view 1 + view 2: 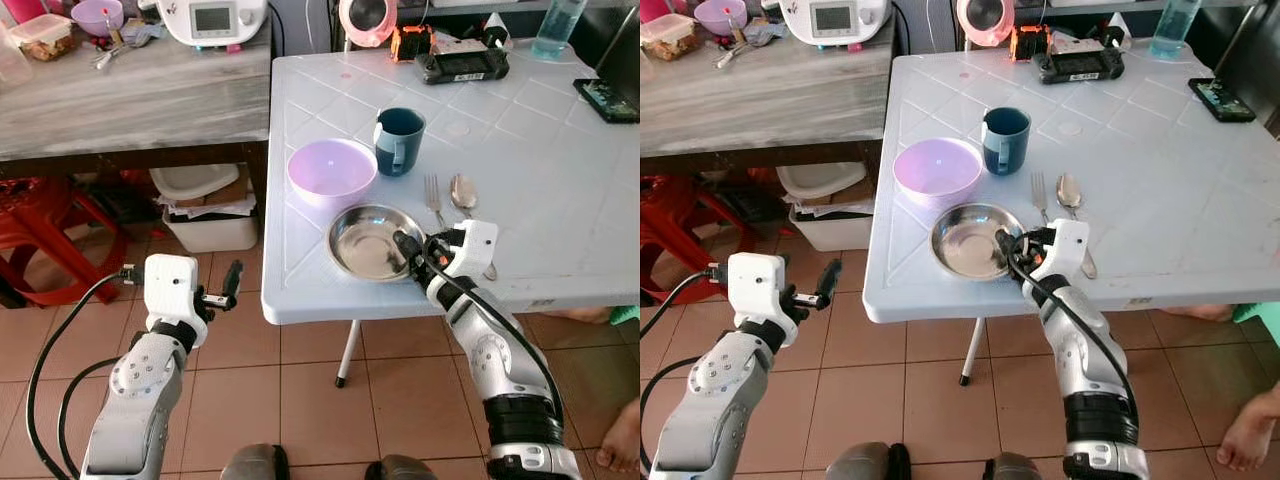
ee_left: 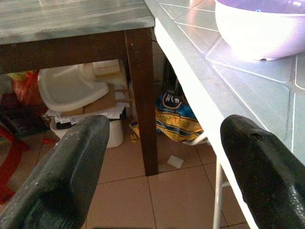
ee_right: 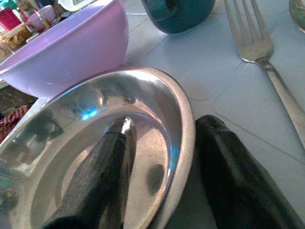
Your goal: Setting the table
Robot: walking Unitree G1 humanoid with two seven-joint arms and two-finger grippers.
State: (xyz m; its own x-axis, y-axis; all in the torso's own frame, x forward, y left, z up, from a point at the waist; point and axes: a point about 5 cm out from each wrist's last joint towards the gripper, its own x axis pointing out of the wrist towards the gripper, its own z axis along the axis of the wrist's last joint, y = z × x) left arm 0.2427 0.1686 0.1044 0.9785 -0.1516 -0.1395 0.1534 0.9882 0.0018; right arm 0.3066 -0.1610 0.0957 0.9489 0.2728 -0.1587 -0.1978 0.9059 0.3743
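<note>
My right gripper (image 1: 412,250) is at the near edge of the white table (image 1: 560,180), at the rim of the steel plate (image 1: 365,240). In the right wrist view, one finger (image 3: 102,181) lies inside the plate and the other is outside it, so the rim (image 3: 183,138) is between them. The fingers are open on both sides of the rim, and I am not yet grasping the plate there. The plate lies flat on the table, close to the near edge.

Just behind the plate stands the purple bowl (image 1: 332,170), and the two are touching or almost touching. The dark blue mug (image 1: 399,140) is just beside the bowl, to its right and a bit farther from me. To the right of the plate lie the fork (image 1: 433,198) and the spoon (image 1: 464,195), side by side, with their handles pointing to the near edge. My right wrist covers the end of the fork's handle.

My left gripper (image 1: 225,290) hangs in the air to the left of the table, a little above the level of its top and over the tiled floor (image 1: 250,390). Its fingers (image 2: 71,162) are spread wide and hold nothing. In the left wrist view, the table edge and the bowl are ahead, and the leg of the grey counter (image 1: 120,100) is between the fingers.
</note>
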